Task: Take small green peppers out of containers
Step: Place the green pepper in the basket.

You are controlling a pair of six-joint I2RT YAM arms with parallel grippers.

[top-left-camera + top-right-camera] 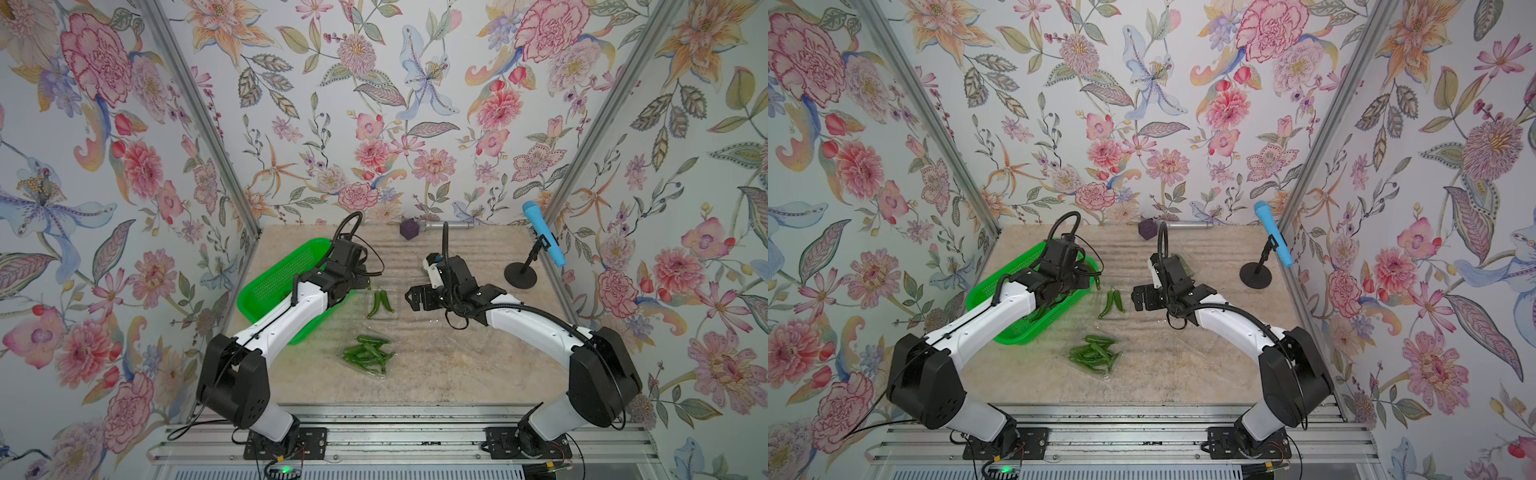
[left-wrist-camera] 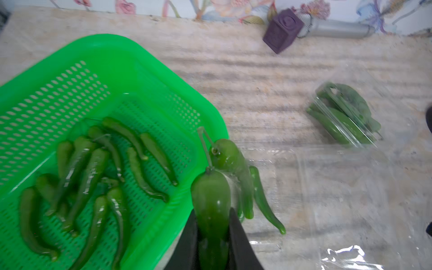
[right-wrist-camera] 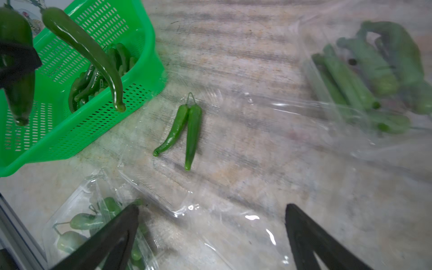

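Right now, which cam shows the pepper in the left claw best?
Left wrist view: the glossy dark-green pepper sits centre frame, pinched in the left claw. Right wrist view catches it at the frame edge, partly behind a claw finger. In both top views the arm hides almost all of it.
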